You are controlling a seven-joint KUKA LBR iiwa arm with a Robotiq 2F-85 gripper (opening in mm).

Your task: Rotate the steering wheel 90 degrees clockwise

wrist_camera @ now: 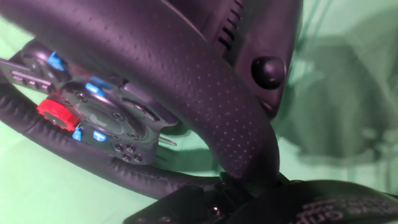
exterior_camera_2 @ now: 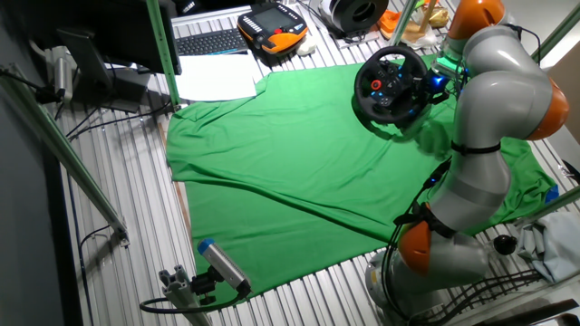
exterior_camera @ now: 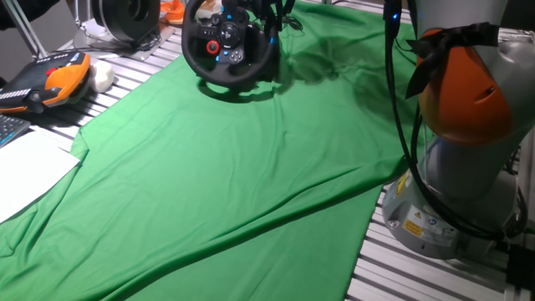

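The black steering wheel (exterior_camera: 227, 43) stands on its base at the far end of the green cloth (exterior_camera: 251, 176); it also shows in the other fixed view (exterior_camera_2: 390, 83). Its hub has red and blue buttons (wrist_camera: 59, 115). My gripper (exterior_camera: 272, 27) is at the wheel's right rim, seen from the other side too (exterior_camera_2: 435, 83). In the hand view the thick dimpled rim (wrist_camera: 205, 93) runs down between my fingers; one dark finger pad (wrist_camera: 339, 202) shows at the bottom. The gripper (wrist_camera: 249, 186) looks shut on the rim.
A round black-and-silver drum (exterior_camera: 125, 18) stands behind the wheel at the left. An orange teach pendant (exterior_camera: 52, 79), white paper (exterior_camera: 25, 171) and a keyboard (exterior_camera_2: 208, 41) lie beside the cloth. My arm's base (exterior_camera: 443, 201) stands at the right, with cables hanging.
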